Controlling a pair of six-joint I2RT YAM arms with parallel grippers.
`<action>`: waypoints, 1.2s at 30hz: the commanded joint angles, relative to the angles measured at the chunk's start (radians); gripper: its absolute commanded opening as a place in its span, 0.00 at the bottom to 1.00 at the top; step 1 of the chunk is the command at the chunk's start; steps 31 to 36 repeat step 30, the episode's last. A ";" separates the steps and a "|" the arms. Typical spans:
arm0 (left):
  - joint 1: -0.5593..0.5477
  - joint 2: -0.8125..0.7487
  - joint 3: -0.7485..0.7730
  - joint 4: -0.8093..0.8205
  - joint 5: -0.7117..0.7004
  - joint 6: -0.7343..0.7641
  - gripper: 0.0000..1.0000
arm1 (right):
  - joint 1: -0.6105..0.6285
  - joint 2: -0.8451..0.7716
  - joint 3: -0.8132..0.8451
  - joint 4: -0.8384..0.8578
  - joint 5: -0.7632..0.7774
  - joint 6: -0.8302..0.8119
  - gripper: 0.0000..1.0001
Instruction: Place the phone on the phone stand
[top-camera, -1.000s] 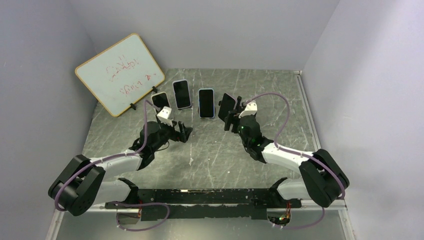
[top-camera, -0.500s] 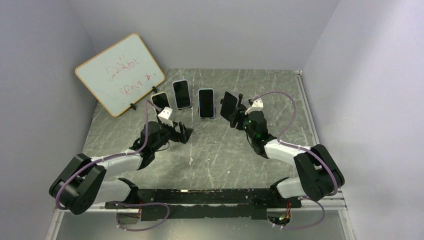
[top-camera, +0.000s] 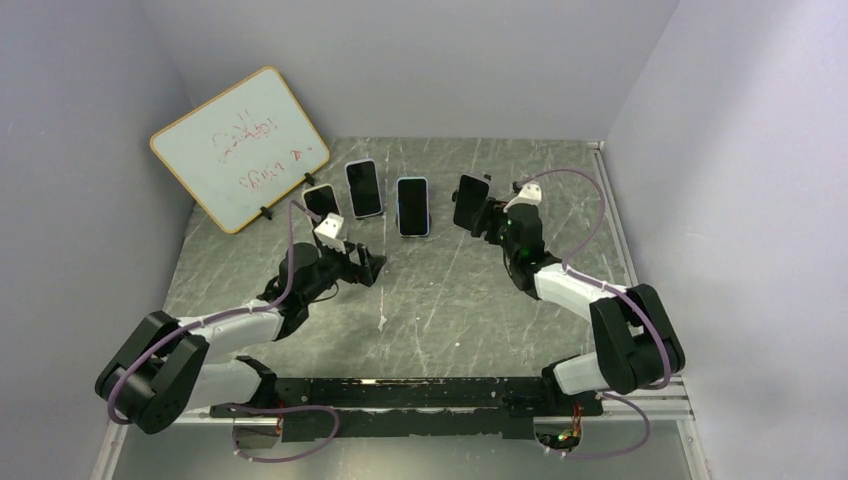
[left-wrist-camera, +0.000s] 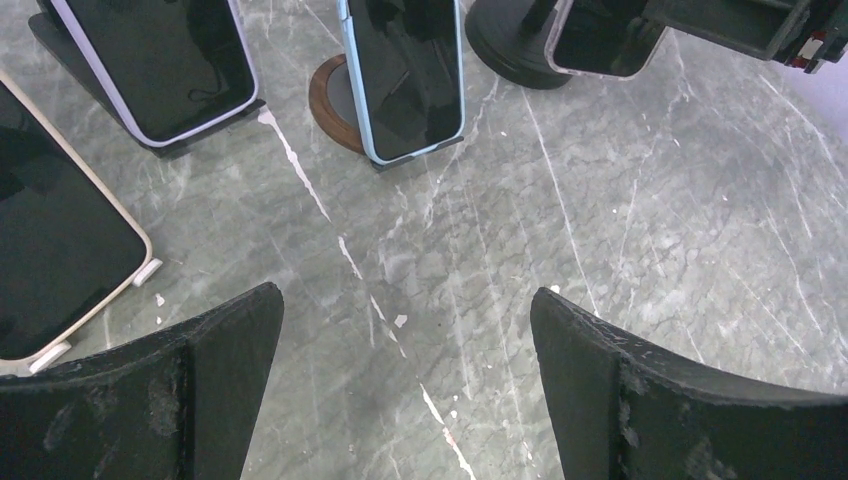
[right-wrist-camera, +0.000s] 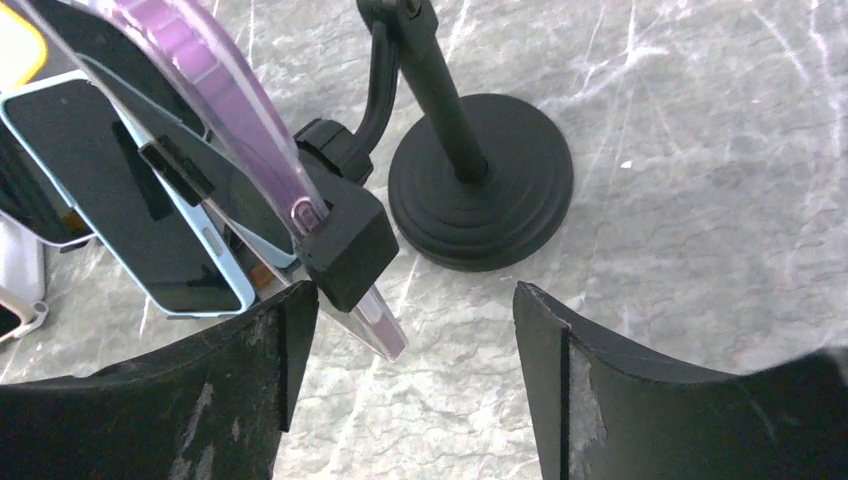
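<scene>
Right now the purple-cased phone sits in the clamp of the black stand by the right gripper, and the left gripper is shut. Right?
Not quite. The left gripper is open, not shut: the left wrist view shows its fingers wide apart over the table. The rest holds: the purple-cased phone sits in the clamp of the black stand, by the right gripper.

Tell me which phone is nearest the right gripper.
The rightmost phone, in a clear purple case, on the black round-based stand; the other three stand farther left.
</scene>
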 joint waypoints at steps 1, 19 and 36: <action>0.007 -0.049 0.023 -0.014 -0.011 -0.001 0.97 | -0.022 -0.036 0.034 -0.066 0.049 0.015 0.79; 0.007 -0.134 0.119 -0.122 -0.046 -0.053 0.97 | 0.025 -0.529 -0.193 -0.092 0.034 0.168 1.00; 0.006 -0.173 0.123 -0.160 -0.077 -0.018 0.97 | 0.182 -0.538 -0.185 -0.072 0.236 0.078 1.00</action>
